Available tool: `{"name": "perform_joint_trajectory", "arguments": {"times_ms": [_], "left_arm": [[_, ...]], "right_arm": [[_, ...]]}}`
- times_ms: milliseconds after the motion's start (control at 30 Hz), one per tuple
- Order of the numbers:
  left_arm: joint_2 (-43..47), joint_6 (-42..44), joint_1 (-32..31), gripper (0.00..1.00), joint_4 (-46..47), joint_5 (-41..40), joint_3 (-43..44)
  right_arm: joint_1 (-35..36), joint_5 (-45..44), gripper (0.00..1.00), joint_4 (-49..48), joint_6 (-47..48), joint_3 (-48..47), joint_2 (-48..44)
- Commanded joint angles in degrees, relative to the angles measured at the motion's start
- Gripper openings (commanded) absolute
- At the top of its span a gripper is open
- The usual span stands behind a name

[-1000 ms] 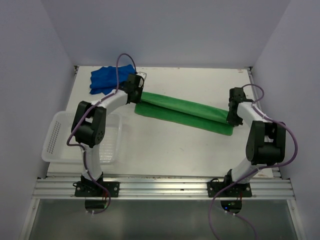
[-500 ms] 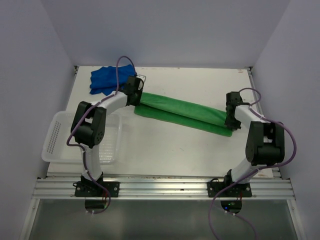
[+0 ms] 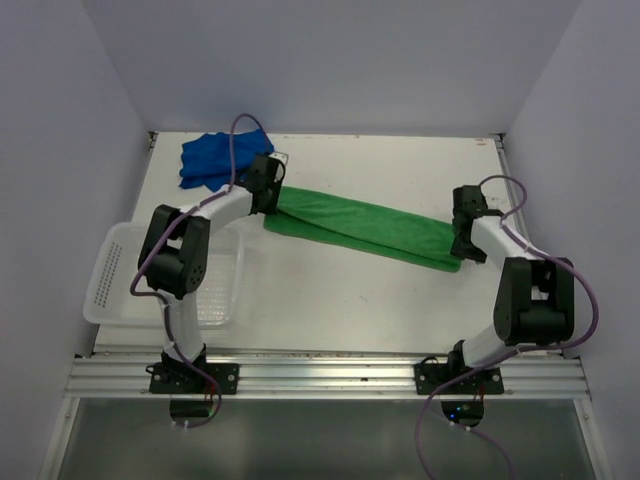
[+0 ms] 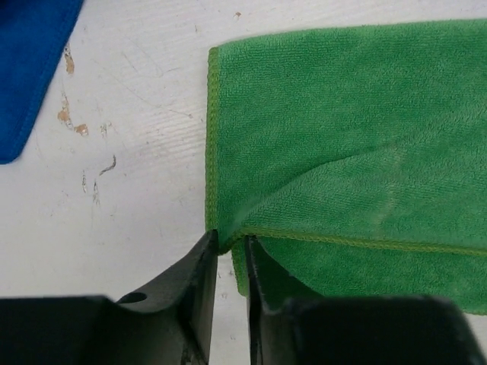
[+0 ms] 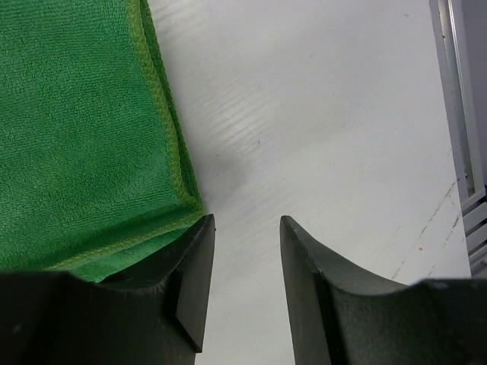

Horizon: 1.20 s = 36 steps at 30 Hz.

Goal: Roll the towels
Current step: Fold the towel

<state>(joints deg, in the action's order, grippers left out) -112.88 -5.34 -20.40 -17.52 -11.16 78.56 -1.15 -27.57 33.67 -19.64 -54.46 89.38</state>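
The green towel (image 3: 360, 228), folded into a long strip, lies slantwise across the table (image 3: 340, 290); the blue towel (image 3: 210, 160) sits bunched at the far left corner. The left gripper (image 4: 230, 243) stands narrowly parted at the strip's corner. The right gripper (image 5: 247, 224) gapes wider over bare table beside the other end.

Nubby green cloth towel (image 4: 342, 137), scuffed matt white table (image 4: 137, 114)

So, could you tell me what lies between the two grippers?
The green towel, a long folded strip, runs from the left gripper to the right gripper, seen in the top view.
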Motion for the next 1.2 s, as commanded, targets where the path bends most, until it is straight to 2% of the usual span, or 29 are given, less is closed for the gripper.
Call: {"name": "perform_joint_trajectory", "arguments": {"times_ms": [0, 67, 100, 133, 367, 467, 667, 767, 800, 967, 1167], "left_arm": [[4.50, -0.81, -0.34, 0.26, 2.14, -0.45, -1.57], [5.30, -0.90, -0.78, 0.29, 2.49, -0.36, -2.71], [6.09, -0.98, -0.87, 0.36, 2.49, -0.44, -3.06], [6.44, -1.25, -1.13, 0.37, 2.49, -0.53, -3.50], [9.87, -2.21, -1.22, 0.41, 0.74, -2.55, -5.79], [10.92, -2.39, -1.22, 0.45, 0.38, -2.47, -5.27], [14.08, -2.57, -1.13, 0.53, -2.43, 2.54, -1.58], [17.94, -2.83, -1.04, 0.66, -2.52, 5.61, -1.04], [19.00, -3.53, -1.04, 0.74, -2.52, 5.97, -1.05], [25.76, -5.90, -0.08, 1.00, -1.65, 10.80, -3.50], [34.03, -9.33, 0.89, 1.00, 2.23, 8.97, -10.88]], "right_arm": [[0.18, -0.74, 0.44, 0.43, -1.19, 0.58, -3.16], [0.18, -0.38, 0.44, 0.52, -1.28, 0.67, -3.95], [0.09, 0.06, 0.44, 0.61, -1.28, 0.67, -4.74], [0.18, 0.32, 0.44, 0.69, -1.28, 0.58, -5.09], [0.18, 4.01, 0.45, 0.78, -2.25, 0.05, -6.68], [-0.34, 5.85, 0.46, 0.43, -5.48, -0.74, -6.50], [-5.77, 15.52, 0.47, -2.37, -10.94, -0.83, -4.40], [-10.61, 20.96, 0.47, -5.88, -12.87, 0.58, -2.99], [-11.33, 24.29, 0.47, -6.94, -12.97, 1.28, -2.20], [-12.82, 26.77, 0.47, -9.84, -12.88, 0.84, 1.22], [-13.00, 28.89, 0.47, -12.05, -13.41, 0.49, 4.74]]}}
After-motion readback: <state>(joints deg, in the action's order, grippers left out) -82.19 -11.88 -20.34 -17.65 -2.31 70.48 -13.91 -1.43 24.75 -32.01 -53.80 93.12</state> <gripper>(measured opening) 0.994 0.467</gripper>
